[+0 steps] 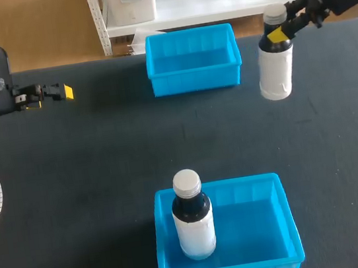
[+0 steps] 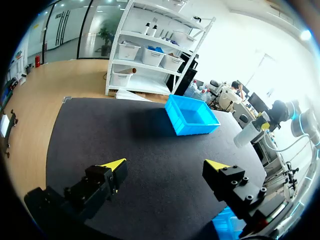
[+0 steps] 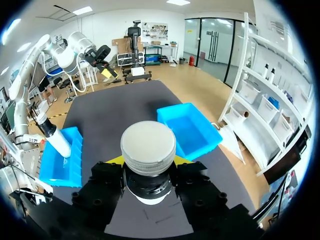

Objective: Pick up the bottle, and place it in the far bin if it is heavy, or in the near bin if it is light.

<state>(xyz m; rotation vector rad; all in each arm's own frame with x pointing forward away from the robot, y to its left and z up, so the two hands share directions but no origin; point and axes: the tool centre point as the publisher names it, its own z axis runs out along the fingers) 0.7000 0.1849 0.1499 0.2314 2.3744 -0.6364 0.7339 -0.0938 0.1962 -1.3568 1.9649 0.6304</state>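
My right gripper (image 1: 276, 33) is shut on the neck of a white bottle (image 1: 274, 67) with a dark top and a pale cap. It holds the bottle upright above the table, just right of the far blue bin (image 1: 195, 82). In the right wrist view the cap (image 3: 148, 147) fills the gap between my right gripper's (image 3: 147, 161) fingers. A second bottle (image 1: 192, 219) of the same kind stands upright in the near blue bin (image 1: 246, 188). My left gripper (image 1: 61, 92) hangs open and empty at the table's far left, its fingers (image 2: 114, 166) wide apart.
The far bin (image 2: 197, 129) has nothing in it. The two bins stand in line down the middle of the dark table (image 1: 92, 179). In the right wrist view the near bin (image 3: 75, 172) lies to the left with its bottle (image 3: 56, 141) inside.
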